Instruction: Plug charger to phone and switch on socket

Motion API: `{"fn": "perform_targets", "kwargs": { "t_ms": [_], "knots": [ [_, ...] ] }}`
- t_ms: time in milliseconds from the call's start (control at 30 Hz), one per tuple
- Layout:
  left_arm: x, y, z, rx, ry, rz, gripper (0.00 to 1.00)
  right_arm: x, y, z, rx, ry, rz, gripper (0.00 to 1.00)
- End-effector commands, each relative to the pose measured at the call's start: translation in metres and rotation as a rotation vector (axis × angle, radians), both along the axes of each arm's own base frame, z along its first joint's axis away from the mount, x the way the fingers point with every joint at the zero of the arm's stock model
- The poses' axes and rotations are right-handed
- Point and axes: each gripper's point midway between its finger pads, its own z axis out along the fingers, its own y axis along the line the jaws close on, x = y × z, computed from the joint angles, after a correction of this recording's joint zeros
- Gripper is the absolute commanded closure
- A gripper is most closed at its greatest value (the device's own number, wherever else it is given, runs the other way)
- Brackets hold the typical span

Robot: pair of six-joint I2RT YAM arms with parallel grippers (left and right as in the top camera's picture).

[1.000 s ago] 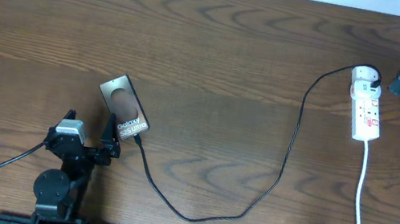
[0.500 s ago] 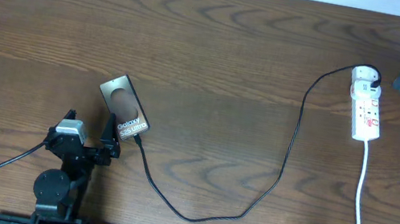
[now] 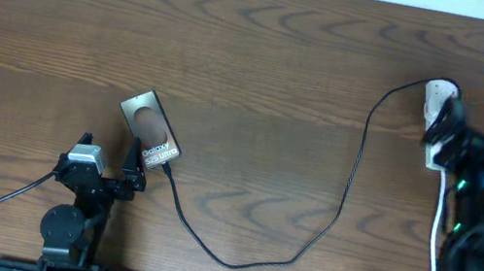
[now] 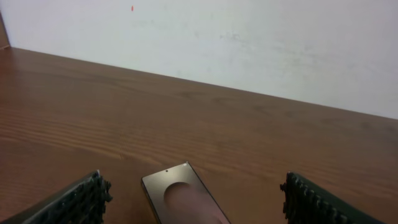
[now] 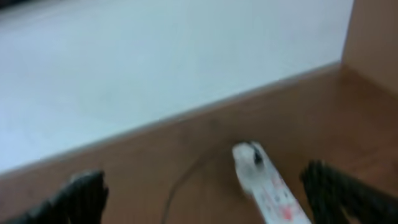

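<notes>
**Right pincer (image 5: 208, 190) swings in over the socket (image 5: 267, 186)**

Half a second ago the right arm sat at the far upper right edge of the overhead frame, clear of the power strip. Now it has come inward and lies across the strip's middle, so only the strip's top and bottom ends show at the upper right. The arm is blurred there, which suggests it is moving. From its own wrist view, the fingers stand wide apart at the lower corners with nothing held. The socket lies ahead on the table (image 3: 266, 51), between them but not touched.

Nothing else has shifted. The phone (image 3: 151, 128) lies at the lower left of centre, and the left pincer (image 4: 196, 202) rests just beside its near end, equally spread and empty. The charger (image 3: 349, 183) runs from the phone's lower end in a long loop up to the top of the strip. Its tip appears seated in the phone, though that is too small to confirm.

The plugging looks done. What the right arm's move is for, and where it will end, cannot be told through the blur.
</notes>
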Motion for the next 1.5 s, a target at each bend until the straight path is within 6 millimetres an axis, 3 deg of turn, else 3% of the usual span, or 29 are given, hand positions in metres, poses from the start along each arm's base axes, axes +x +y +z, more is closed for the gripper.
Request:
{"fn": "perform_targets", "kwargs": {
  "t_ms": [0, 233, 500, 633, 833, 1067, 1467],
  "knots": [
    [-0.001, -0.006, -0.014, 0.011, 0.045, -0.036, 0.13, -0.020, 0.003, -0.030, 0.002, -0.073, 0.003, 0.01],
    [-0.001, -0.006, -0.014, 0.011, 0.045, -0.036, 0.13, -0.049, 0.010, -0.044, -0.037, -0.315, 0.029, 0.01],
    [-0.001, -0.006, -0.014, 0.011, 0.045, -0.036, 0.13, -0.074, 0.012, -0.079, -0.104, -0.394, 0.028, 0.01],
    [-0.001, -0.006, -0.014, 0.011, 0.045, -0.036, 0.13, -0.078, 0.013, -0.098, -0.106, -0.330, 0.035, 0.01],
    [-0.001, -0.006, -0.014, 0.011, 0.045, -0.036, 0.13, -0.077, 0.013, -0.154, -0.120, -0.099, 0.050, 0.01],
    [-0.001, -0.006, -0.014, 0.011, 0.045, -0.036, 0.13, -0.076, 0.019, -0.154, -0.269, -0.083, 0.106, 0.01],
    [-0.001, -0.006, -0.014, 0.011, 0.045, -0.036, 0.13, -0.076, 0.020, -0.153, -0.281, -0.086, 0.113, 0.01]
  ]
}}
